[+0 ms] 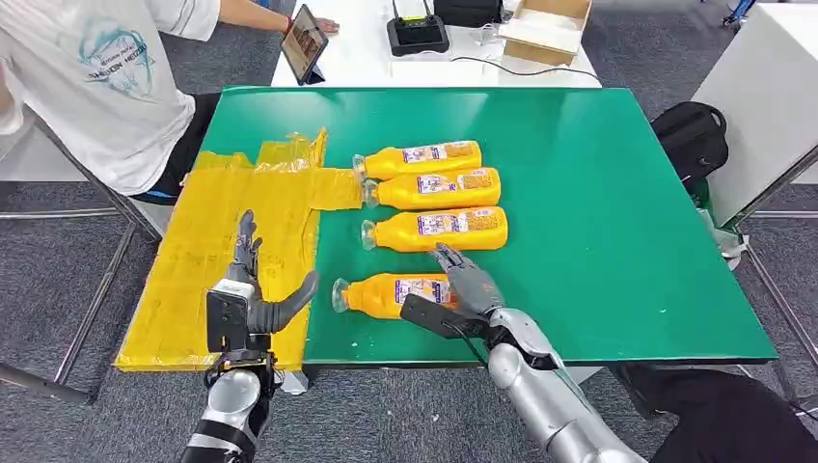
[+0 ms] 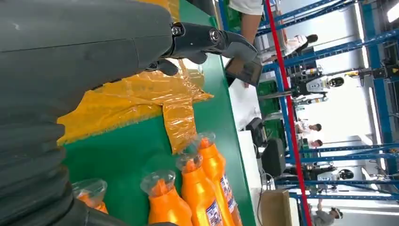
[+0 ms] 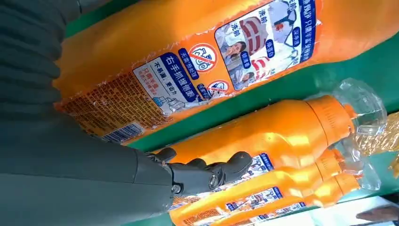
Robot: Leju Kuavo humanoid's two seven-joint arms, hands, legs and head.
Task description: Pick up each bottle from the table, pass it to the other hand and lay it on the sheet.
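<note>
Four orange bottles with clear caps lie in a row on the green table (image 1: 598, 222), caps toward the yellow sheet (image 1: 193, 275). My right hand (image 1: 461, 287) is over the label end of the nearest bottle (image 1: 376, 295), fingers on its far side and thumb on its near side, not closed around it. The right wrist view has this bottle (image 3: 188, 52) close against the hand, with dark fingers (image 3: 211, 172) reaching toward the second bottle (image 3: 282, 134). My left hand (image 1: 253, 294) hovers with fingers apart and empty above the sheet's near right part. Its fingers (image 2: 207, 40) stretch over the crinkled sheet (image 2: 136, 99).
The other three bottles (image 1: 434, 230) (image 1: 434, 188) (image 1: 420, 157) lie behind the nearest one. A person in a white shirt (image 1: 96, 77) sits at the back left beside a tablet (image 1: 307, 43). Behind, a white table holds a black device (image 1: 417, 34) and a cardboard box (image 1: 545, 24). A black backpack (image 1: 690, 135) is at the right.
</note>
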